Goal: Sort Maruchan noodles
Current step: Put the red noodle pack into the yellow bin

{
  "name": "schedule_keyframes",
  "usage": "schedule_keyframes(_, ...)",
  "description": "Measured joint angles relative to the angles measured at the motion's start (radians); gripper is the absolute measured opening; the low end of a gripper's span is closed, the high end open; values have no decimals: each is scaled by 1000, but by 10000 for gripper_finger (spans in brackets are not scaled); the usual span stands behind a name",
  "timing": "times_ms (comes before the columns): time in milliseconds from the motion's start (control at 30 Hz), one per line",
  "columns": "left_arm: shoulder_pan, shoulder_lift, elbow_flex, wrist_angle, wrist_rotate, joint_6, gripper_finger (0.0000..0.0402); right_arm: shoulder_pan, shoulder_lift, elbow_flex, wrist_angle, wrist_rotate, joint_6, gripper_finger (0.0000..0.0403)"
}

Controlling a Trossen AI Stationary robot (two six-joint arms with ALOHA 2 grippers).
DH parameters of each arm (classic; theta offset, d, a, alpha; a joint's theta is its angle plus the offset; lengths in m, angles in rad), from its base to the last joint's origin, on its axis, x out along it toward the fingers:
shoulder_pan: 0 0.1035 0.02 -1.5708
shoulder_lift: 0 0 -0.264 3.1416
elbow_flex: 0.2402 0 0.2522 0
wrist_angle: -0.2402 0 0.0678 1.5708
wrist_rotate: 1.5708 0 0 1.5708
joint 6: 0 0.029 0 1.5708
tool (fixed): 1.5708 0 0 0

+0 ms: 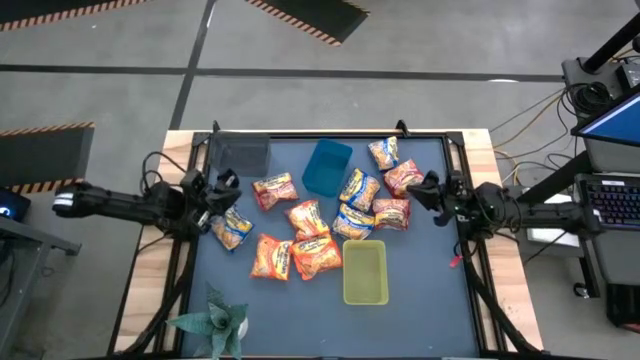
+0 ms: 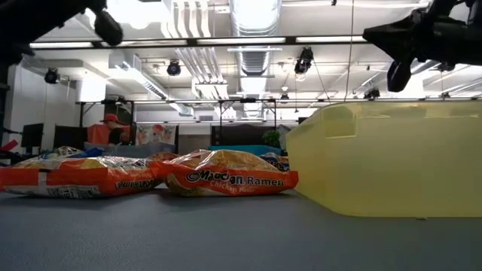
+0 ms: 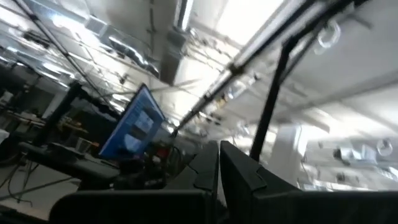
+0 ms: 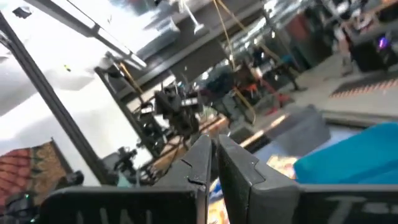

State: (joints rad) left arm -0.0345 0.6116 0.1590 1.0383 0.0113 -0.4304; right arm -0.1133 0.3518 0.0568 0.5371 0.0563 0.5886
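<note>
About a dozen crinkly plastic Maruchan noodle packets (image 1: 310,222) lie scattered beside the yellow-green plastic bin (image 1: 365,272), whose far side is bare mat, while wrist views show both the left gripper (image 3: 218,163) and right gripper (image 4: 212,155) clenched, empty.

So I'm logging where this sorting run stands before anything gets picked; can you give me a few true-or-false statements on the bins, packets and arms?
1. The yellow-green bin holds no packets. True.
2. The blue bin is stacked inside the yellow-green bin. False: they sit apart on the mat.
3. The left gripper grips a packet. False: its fingers are shut on nothing.
4. The right gripper is near the red packet. True.
5. The ramen packets lie scattered between the bins. True.
</note>
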Motion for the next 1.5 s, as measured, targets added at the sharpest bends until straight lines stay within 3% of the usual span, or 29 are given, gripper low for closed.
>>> schedule_keyframes(133, 0, 50, 122, -165, 86, 55, 0, 11, 76, 110, -188, 3, 92, 18)
schedule_keyframes(400, 1, 132, 373, -693, 30, 257, 0, 21, 260, 464, -929, -17, 288, 18)
schedule_keyframes(633, 2, 214, 467, -807, -3, 404, 0, 113, 469, 683, -1325, -97, 405, 18)
schedule_keyframes(800, 2, 264, 505, -811, -4, 474, 0, 179, 600, 778, -1457, -127, 333, 18)
schedule_keyframes(1133, 3, 325, 600, -877, -5, 534, 0, 200, 768, 880, -1474, -28, -99, 24)
schedule_keyframes(1367, 3, 344, 656, -971, -5, 564, 0, 200, 862, 907, -1500, -17, -185, 111)
schedule_keyframes(1500, 3, 356, 677, -981, -5, 572, 0, 200, 902, 884, -1497, 64, -255, 177)
